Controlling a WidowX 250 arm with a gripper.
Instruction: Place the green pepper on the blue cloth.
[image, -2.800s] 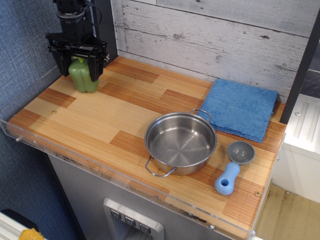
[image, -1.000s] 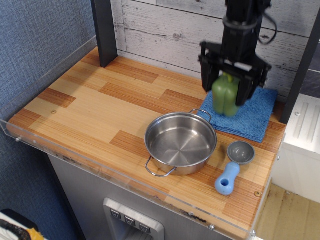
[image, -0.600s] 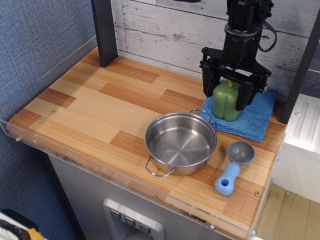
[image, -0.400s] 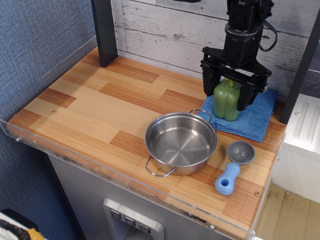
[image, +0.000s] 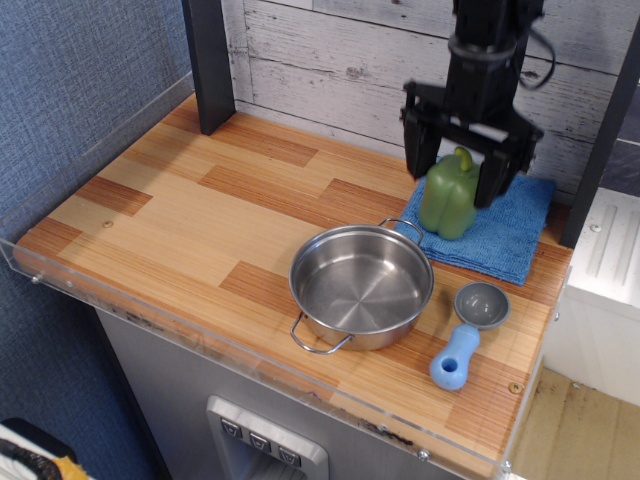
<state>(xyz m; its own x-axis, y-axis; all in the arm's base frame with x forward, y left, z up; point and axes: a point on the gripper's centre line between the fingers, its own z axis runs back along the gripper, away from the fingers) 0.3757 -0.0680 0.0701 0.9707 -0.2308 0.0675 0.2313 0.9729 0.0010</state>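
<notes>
The green pepper (image: 446, 205) stands upright on the left part of the blue cloth (image: 502, 236) at the back right of the wooden counter. My gripper (image: 454, 178) hangs just above it. Its jaws are spread wider than the pepper and do not touch it. The pepper's stem and upper body reach up between the fingers (image: 414, 150). The arm hides the back part of the cloth.
A steel pot (image: 362, 285) stands just in front of the cloth, its handle close to the pepper. A blue-handled grey scoop (image: 460, 350) lies at the front right. A dark post (image: 208, 60) stands at the back left. A clear plastic lip (image: 200, 335) edges the counter's front.
The gripper carried the pepper from the back left corner to the cloth, lowered it there, then let go and rose a little. The pepper now stands alone on the cloth.
</notes>
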